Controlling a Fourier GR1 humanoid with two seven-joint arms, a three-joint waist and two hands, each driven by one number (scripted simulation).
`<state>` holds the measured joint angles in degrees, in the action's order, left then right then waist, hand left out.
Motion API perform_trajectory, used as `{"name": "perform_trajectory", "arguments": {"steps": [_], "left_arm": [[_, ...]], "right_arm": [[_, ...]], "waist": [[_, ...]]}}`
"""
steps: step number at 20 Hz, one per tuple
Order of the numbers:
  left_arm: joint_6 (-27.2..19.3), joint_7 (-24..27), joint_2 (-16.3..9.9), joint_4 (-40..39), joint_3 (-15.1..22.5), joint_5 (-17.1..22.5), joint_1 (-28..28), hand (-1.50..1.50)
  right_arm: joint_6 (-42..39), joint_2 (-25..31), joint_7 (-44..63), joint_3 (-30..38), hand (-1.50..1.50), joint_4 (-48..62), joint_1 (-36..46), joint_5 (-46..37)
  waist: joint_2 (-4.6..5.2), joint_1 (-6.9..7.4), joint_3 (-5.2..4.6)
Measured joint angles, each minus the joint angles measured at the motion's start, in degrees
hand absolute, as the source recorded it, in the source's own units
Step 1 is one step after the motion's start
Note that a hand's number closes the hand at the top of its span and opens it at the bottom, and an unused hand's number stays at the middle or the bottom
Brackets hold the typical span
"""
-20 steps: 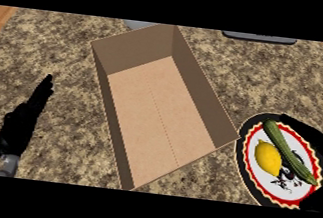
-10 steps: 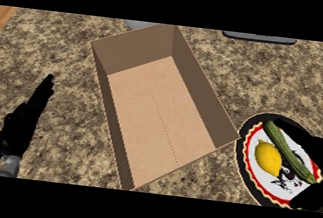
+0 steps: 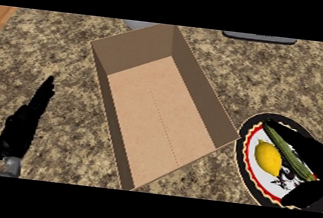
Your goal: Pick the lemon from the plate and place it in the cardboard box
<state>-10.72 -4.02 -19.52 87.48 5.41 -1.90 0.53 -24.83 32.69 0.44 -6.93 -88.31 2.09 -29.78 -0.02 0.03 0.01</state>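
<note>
Right hand (image 3: 319,172) sits over the plate's (image 3: 247,150) 3 o'clock rim, fingers relaxed, gripping nothing. The lemon (image 3: 268,157) sits on the plate beside a cucumber (image 3: 286,148). Cardboard box (image 3: 157,105) at 9 o'clock. Left hand (image 3: 23,125) rests open on the bench (image 3: 67,50).

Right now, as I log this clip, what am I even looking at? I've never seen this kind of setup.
This is a view from a humanoid robot's head, looking steeply down at a granite counter. An open cardboard box lies in the middle. At the right, a plate holds a lemon and a long green vegetable. The black shape at the left is the left robot hand, open and resting. The right robot hand hovers over the plate's right side; nothing is held yet.
</note>
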Motion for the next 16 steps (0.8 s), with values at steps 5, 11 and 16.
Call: {"name": "perform_trajectory", "arguments": {"steps": [5, 11, 16], "left_arm": [[0.6, -1.7, 2.3, 1.4, -0.7, -2.4, -0.1, 0.00], [2.2, -1.8, 4.1, 2.0, -2.7, -4.3, 0.5, 0.00], [4.3, -1.0, 4.7, 1.4, -4.8, -5.0, 0.4, 0.00]], "right_arm": [[0.0, -3.5, -0.8, 0.6, -1.50, 0.9, -0.2, -3.6], [-1.6, -6.0, -1.9, 2.5, -1.50, 1.5, 0.0, -6.4], [-1.3, -7.5, -4.0, 3.1, -1.50, 3.2, -0.1, -9.6]], "waist": [[-0.01, 0.01, -0.01], [-0.01, 0.03, 0.00], [-0.04, 0.02, -0.06]]}}
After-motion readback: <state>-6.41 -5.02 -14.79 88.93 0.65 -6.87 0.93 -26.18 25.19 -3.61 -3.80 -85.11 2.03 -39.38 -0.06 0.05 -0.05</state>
